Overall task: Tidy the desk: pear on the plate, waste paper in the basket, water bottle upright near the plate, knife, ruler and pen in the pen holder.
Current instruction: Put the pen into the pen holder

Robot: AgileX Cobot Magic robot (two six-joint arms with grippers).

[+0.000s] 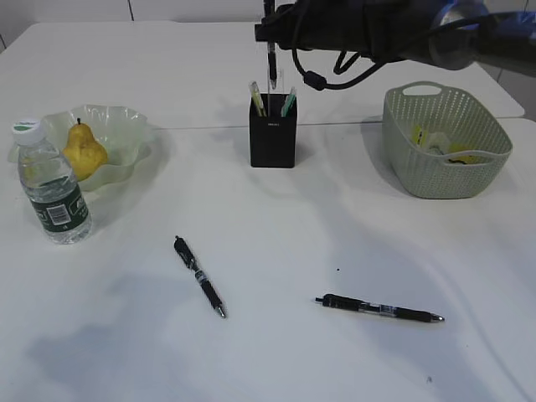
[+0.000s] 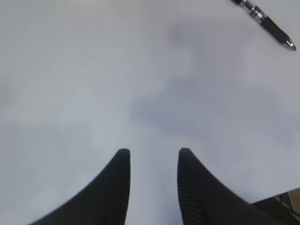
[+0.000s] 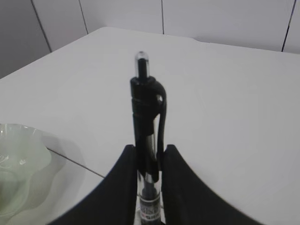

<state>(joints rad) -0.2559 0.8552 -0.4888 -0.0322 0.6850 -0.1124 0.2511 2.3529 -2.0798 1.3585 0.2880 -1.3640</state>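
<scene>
My right gripper (image 3: pixel 150 149) is shut on a black pen (image 3: pixel 146 117) and holds it upright above the black pen holder (image 1: pixel 272 131); in the exterior view the pen (image 1: pixel 272 63) hangs over the holder's mouth. The holder has a few items standing in it. The pear (image 1: pixel 83 151) lies on the pale-green plate (image 1: pixel 126 126). The water bottle (image 1: pixel 52 186) stands upright beside the plate. Waste paper (image 1: pixel 440 144) lies in the basket (image 1: pixel 444 172). Two more black pens (image 1: pixel 199 276) (image 1: pixel 381 309) lie on the desk (image 1: pixel 276 234). My left gripper (image 2: pixel 151 151) is open and empty over bare desk.
The left wrist view shows one lying pen (image 2: pixel 267 23) at its top right corner. A seam between two tabletops (image 1: pixel 201 127) runs behind the plate and the holder. The right arm's black cables (image 1: pixel 335 67) hang near the basket.
</scene>
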